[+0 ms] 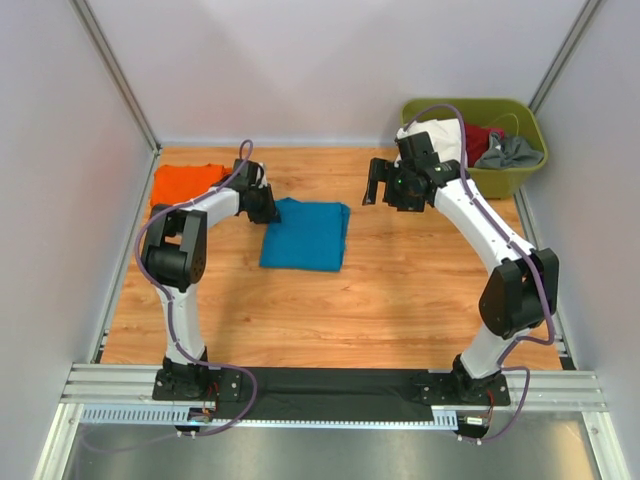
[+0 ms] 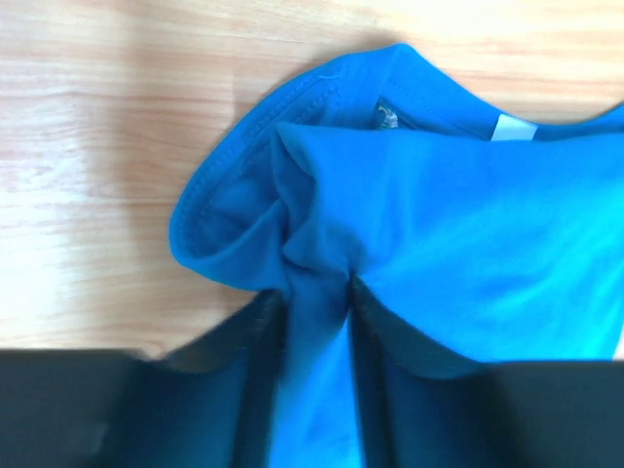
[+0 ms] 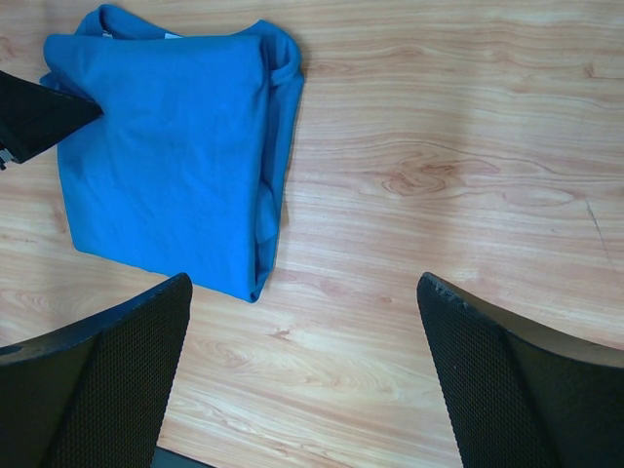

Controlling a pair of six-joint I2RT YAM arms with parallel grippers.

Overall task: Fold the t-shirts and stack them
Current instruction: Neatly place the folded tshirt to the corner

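Observation:
The teal-blue t-shirt (image 1: 305, 235) lies folded into a rectangle on the wooden table, left of centre. My left gripper (image 1: 262, 203) is at its far-left corner, shut on a pinch of the blue cloth (image 2: 317, 322) near the collar. The blue shirt also shows in the right wrist view (image 3: 166, 146). The orange t-shirt (image 1: 183, 183) lies folded at the far left of the table, just beyond the left arm. My right gripper (image 1: 381, 183) is open and empty, held above the bare table to the right of the blue shirt, its fingers (image 3: 93, 375) wide apart.
An olive-green tub (image 1: 515, 175) stands at the back right corner, holding white, red and grey clothes. Grey walls close in the table on three sides. The arm bases sit on a rail at the near edge.

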